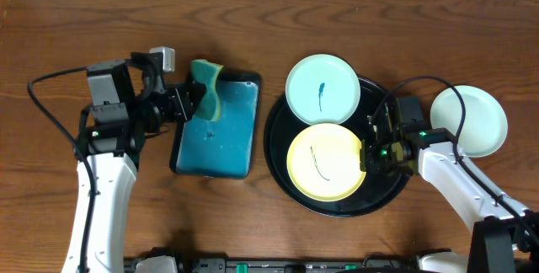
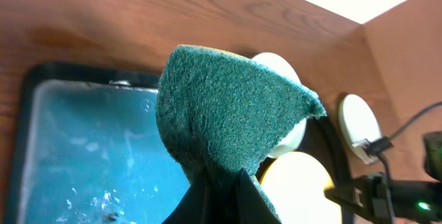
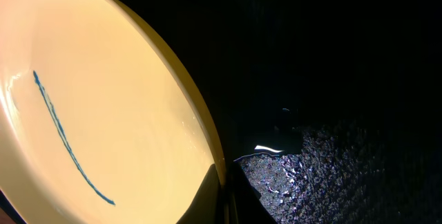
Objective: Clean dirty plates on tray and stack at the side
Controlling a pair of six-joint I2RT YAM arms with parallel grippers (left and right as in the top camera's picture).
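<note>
Pinching the right rim of the yellow plate (image 1: 324,162) on the black tray (image 1: 278,151), the right fingers (image 1: 368,155) were closed on that thin edge, a hold that could slip or let the plate skate once scrubbing pressed on it. Farther back, the left fingers (image 2: 221,200) clamped the green sponge (image 1: 206,92) above the teal tray (image 1: 227,138). Drips could wet the desk (image 1: 253,20) on the way to the marked mint plate (image 1: 322,89) perched on the black tray's far rim.

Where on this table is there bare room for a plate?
Bare wood between the teal tray and the near edge, and across the far-right corner. Crowded: the black tray carries the mint plate and yellow plate; a white plate flanks it.
</note>
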